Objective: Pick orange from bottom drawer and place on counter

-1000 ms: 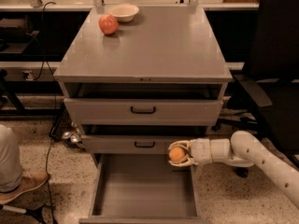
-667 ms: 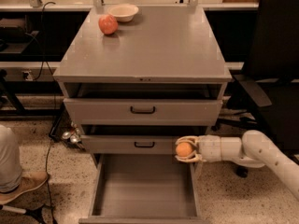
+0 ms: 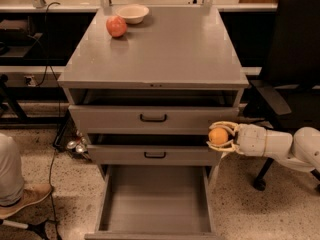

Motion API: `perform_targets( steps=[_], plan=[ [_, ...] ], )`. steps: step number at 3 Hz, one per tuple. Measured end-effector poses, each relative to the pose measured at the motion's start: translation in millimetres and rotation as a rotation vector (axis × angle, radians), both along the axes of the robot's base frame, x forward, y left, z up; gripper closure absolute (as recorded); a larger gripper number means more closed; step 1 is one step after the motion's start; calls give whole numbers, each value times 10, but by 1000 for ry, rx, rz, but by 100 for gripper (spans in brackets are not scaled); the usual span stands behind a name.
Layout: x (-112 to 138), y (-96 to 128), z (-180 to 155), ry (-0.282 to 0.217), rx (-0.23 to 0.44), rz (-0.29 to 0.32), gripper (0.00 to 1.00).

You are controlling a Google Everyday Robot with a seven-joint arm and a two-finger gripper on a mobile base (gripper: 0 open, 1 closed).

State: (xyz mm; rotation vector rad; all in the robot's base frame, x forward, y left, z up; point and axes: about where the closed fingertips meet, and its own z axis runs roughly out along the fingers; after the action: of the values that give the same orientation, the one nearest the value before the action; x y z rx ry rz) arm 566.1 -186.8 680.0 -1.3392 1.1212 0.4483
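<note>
My gripper [image 3: 218, 136] comes in from the right on a white arm and is shut on the orange [image 3: 218, 135], a small round plain orange fruit. It holds the orange in the air by the cabinet's right front corner, level with the gap between the top and middle drawers. The bottom drawer [image 3: 155, 204] is pulled fully out below, its grey floor bare. The counter [image 3: 165, 49] is the flat grey top of the cabinet, well above the gripper.
A reddish apple-like fruit [image 3: 116, 26] and a pale bowl [image 3: 132, 13] sit at the counter's back left. A black office chair [image 3: 292, 59] stands behind the arm at right. A person's leg and shoe [image 3: 20, 196] are at lower left. Cables hang at left.
The gripper has risen and moved right with the orange, from in front of the middle drawer to beside the cabinet's right front corner.
</note>
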Motion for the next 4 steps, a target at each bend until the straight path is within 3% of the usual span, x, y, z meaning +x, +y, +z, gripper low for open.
perform_targets(
  steps=[1, 2, 4],
  plan=[
    [0, 1, 0, 0, 0, 0, 100],
    [41, -113, 215, -28, 58, -33, 100],
    [306, -541, 1198, -166, 121, -84, 100]
  ],
)
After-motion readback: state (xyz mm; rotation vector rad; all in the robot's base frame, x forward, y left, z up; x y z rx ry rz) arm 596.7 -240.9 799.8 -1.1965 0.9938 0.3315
